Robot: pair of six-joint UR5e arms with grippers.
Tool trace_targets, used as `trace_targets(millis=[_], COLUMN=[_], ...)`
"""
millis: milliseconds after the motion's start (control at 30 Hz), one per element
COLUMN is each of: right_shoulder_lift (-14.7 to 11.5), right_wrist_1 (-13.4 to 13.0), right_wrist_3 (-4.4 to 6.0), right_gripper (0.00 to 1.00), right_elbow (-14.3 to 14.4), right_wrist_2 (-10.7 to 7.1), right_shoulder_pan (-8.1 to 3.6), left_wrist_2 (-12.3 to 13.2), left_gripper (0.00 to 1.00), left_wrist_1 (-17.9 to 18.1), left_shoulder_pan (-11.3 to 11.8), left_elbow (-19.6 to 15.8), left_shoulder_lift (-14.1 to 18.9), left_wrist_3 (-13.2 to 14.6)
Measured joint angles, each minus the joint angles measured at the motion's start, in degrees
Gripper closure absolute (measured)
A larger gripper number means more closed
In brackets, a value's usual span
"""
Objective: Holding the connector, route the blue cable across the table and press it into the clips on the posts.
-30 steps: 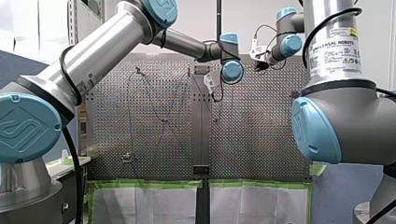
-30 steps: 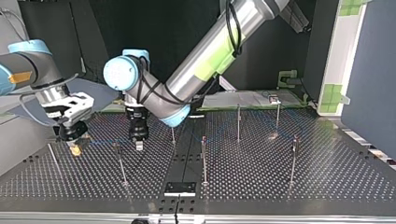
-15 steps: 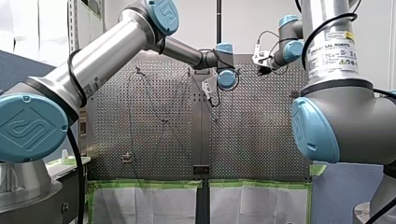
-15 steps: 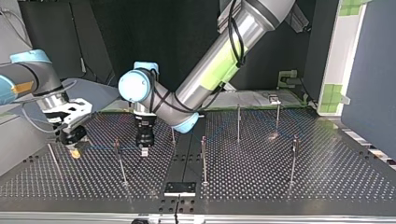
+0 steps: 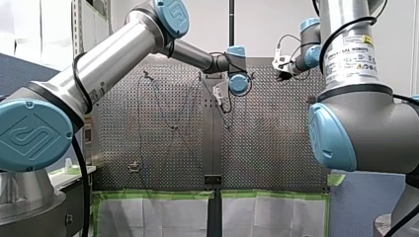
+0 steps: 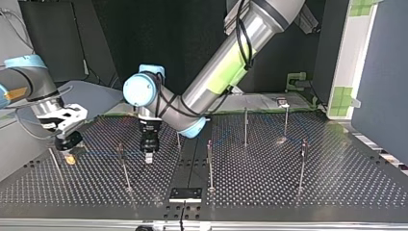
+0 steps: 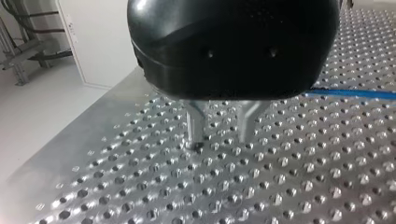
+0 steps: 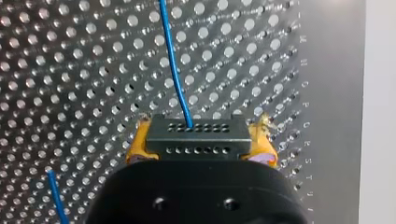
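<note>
Clamping the black connector (image 8: 187,139) in my right gripper (image 8: 202,143), yellow pads (image 8: 262,140) tight against both its ends. Seeing the blue cable (image 8: 175,65) leave the connector's face and run ahead over the perforated worktop (image 8: 70,70), plus a second blue stretch beside the gripper body. In top view, holding that gripper low over the worktop at far left, cable running rightward from it past the nearest post (image 6: 124,168) toward my left gripper (image 7: 219,135). Cannot tell whether it sits in that post's clip. Got the left gripper released: metal fingers (image 7: 194,123) apart, nothing between them, tips pointing down just above the worktop. Seeing the cable pass beside it, outside the fingers.
</note>
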Motion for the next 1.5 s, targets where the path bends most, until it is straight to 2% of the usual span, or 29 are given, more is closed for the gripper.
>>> trace_targets(millis=[33,67,367,533,733,900,1267,1500], right_shoulder_lift=[0.0,0.0,0.2,0.3,0.3,0.3,0.3,0.3], right_wrist_1=[0.0,0.0,0.0,0.0,0.0,0.0,0.1,0.2], right_wrist_3=[-0.02,-0.02,-0.06,-0.06,-0.06,-0.04,-0.1,-0.04], right_gripper=[1.0,1.0,1.0,1.0,1.0,1.0,1.0,1.0], right_elbow=[0.0,0.0,0.0,0.0,0.0,0.0,0.0,0.0], right_wrist_2=[-0.08,-0.15,-0.42,-0.61,-0.75,-0.77,-0.9,-1.02], right_shoulder_pan=[-0.11,-0.17,-0.49,-0.55,-0.58,-0.6,-0.57,-0.39], left_wrist_2=[0.2,0.4,2.3,1.8,0.5,0.6,4.9,2.9], left_gripper=[0.24,0.0,0.0,0.0,0.0,0.0,0.0,0.0], left_wrist_1=[-0.1,-0.2,-2.3,-4.5,-7.3,-9.0,-6.0,-9.1], left_shoulder_pan=[-0.1,-0.1,-0.5,-0.9,-1.8,-2.8,-4.5,-5.5], left_elbow=[0.0,0.0,0.0,0.0,-0.3,-2.1,-7.6,-11.5], left_shoulder_lift=[0.0,0.0,0.0,0.1,0.5,2.5,7.9,11.8], left_wrist_3=[-0.1,-0.1,-0.6,-0.9,-2.7,-3.2,-4.0,-3.3])
